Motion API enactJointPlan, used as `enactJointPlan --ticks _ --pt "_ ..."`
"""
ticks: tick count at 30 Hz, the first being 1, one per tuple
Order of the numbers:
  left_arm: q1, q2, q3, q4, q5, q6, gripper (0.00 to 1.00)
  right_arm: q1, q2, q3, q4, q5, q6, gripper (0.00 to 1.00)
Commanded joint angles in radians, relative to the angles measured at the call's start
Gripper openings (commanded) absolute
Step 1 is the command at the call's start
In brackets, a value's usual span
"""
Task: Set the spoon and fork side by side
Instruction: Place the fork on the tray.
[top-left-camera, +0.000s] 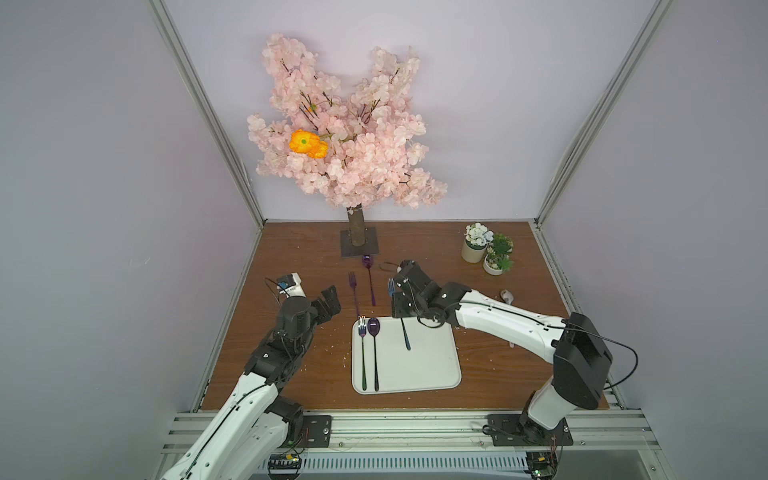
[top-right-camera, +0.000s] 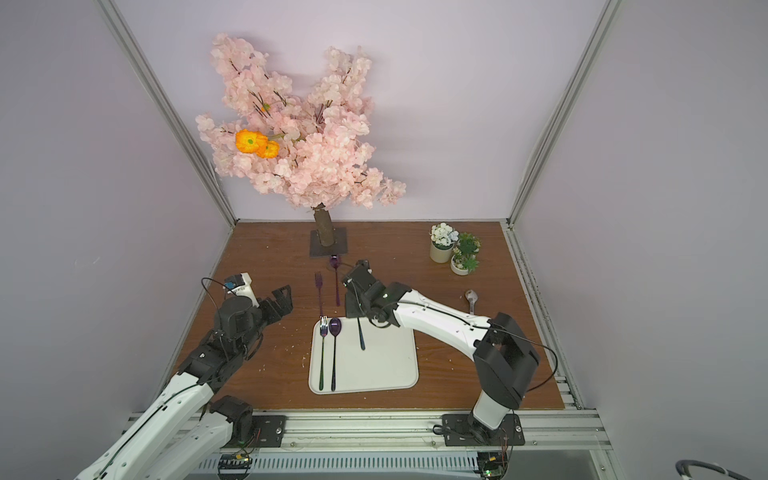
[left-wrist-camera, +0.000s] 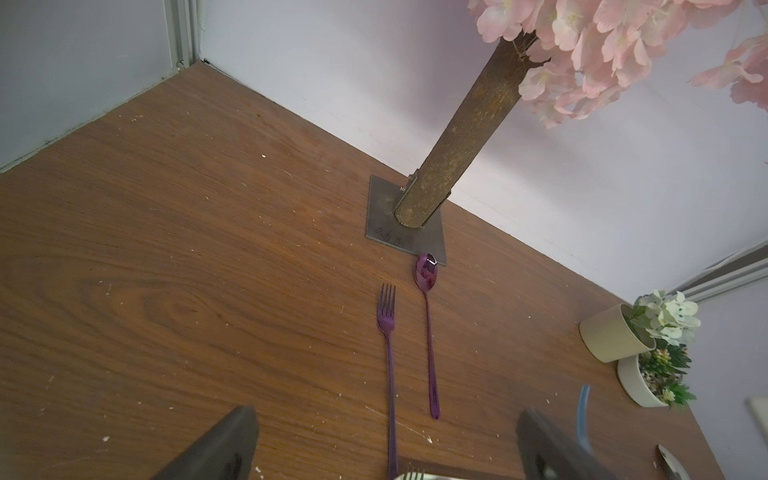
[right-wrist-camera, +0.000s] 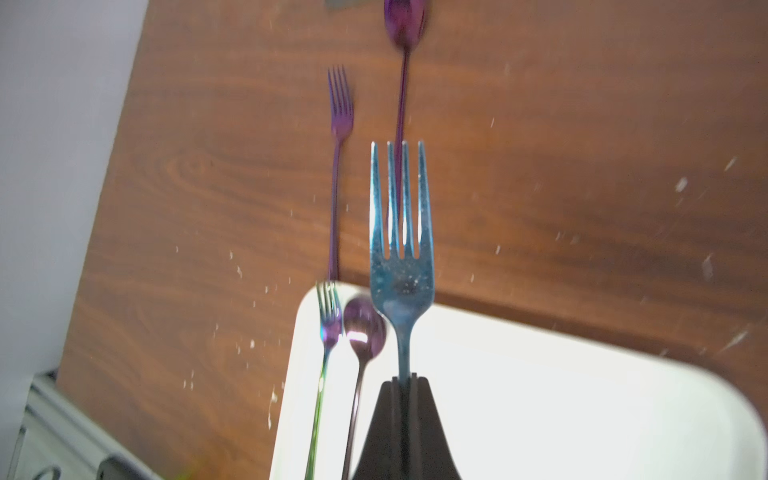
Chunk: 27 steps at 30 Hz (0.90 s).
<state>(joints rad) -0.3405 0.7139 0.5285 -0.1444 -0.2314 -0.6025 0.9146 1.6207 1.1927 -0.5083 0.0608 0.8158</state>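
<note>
My right gripper (top-left-camera: 398, 308) (right-wrist-camera: 405, 380) is shut on the neck of a blue fork (right-wrist-camera: 401, 249) and holds it above the far edge of the white tray (top-left-camera: 428, 361). The fork's handle (top-left-camera: 405, 334) hangs over the tray. An iridescent fork (top-left-camera: 363, 353) and a purple spoon (top-left-camera: 375, 353) lie side by side along the tray's left side. Beyond the tray, a purple fork (top-left-camera: 354, 291) (left-wrist-camera: 390, 353) and another purple spoon (top-left-camera: 369, 278) (left-wrist-camera: 428, 316) lie parallel on the wood. My left gripper (top-left-camera: 329, 302) (left-wrist-camera: 386, 436) hovers open left of them, holding nothing.
A pink blossom tree on a metal base plate (top-left-camera: 360, 243) stands at the back centre. Two small plant pots (top-left-camera: 486, 253) sit at the back right. A silver spoon (top-right-camera: 471, 301) lies on the table near the right arm. Walls close three sides.
</note>
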Motion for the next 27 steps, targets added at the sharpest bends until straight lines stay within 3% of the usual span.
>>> enactJointPlan --ticks 1,6,27 --pt "0.003 -0.002 0.016 0.035 0.03 0.002 1.0 0.044 -0.039 -0.127 0.102 -0.064 0.179 0.0" --pt "0.003 0.005 0.011 0.049 0.049 0.001 1.0 0.094 -0.023 -0.192 0.165 -0.053 0.245 0.0" --pt "0.003 -0.02 -0.005 0.059 0.081 0.016 0.99 0.094 0.081 -0.208 0.219 -0.001 0.314 0.0"
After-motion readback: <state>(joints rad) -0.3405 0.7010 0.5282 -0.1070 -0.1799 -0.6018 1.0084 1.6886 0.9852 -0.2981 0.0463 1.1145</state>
